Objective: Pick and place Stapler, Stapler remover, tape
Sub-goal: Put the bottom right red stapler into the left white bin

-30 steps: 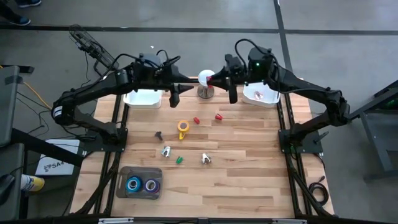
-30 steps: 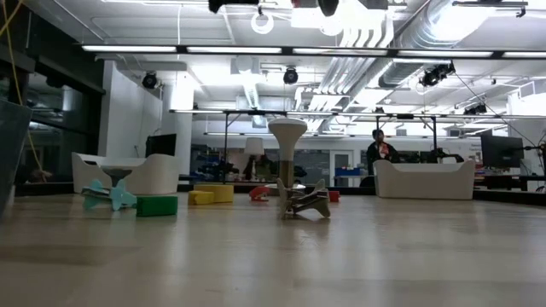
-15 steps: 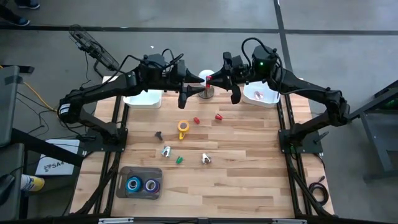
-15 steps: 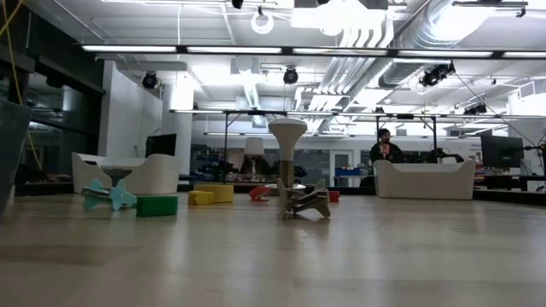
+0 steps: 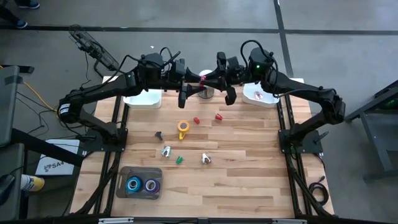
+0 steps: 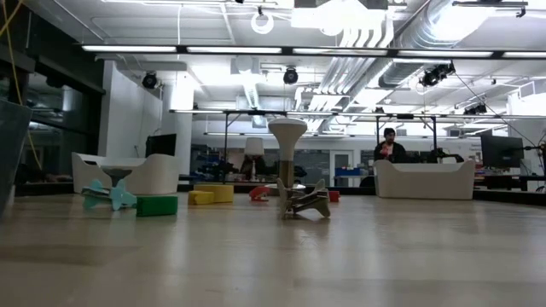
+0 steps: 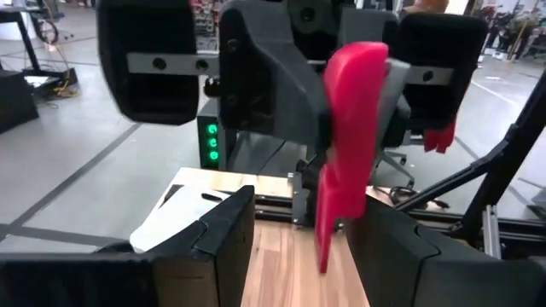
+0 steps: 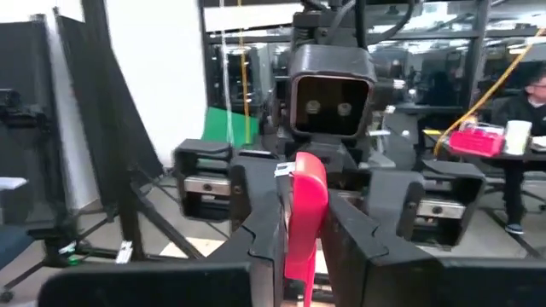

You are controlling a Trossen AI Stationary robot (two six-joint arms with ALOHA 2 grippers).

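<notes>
Over table point(image 5: 249, 180) far edge, right gripper point(image 5: 217, 78) jaws clench stapler point(image 8: 305, 213); left gripper point(image 5: 185, 81) jaws gape.

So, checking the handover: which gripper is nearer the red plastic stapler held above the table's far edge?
Right gripper: shut on the red plastic stapler. Left gripper faces it, fingers open around it.

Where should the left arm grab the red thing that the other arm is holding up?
Its free lower end. The right gripper pinches the red tool near its top, so the bottom hangs bare. The left gripper, open and facing it, should probably come straight on, one finger each side.
</notes>
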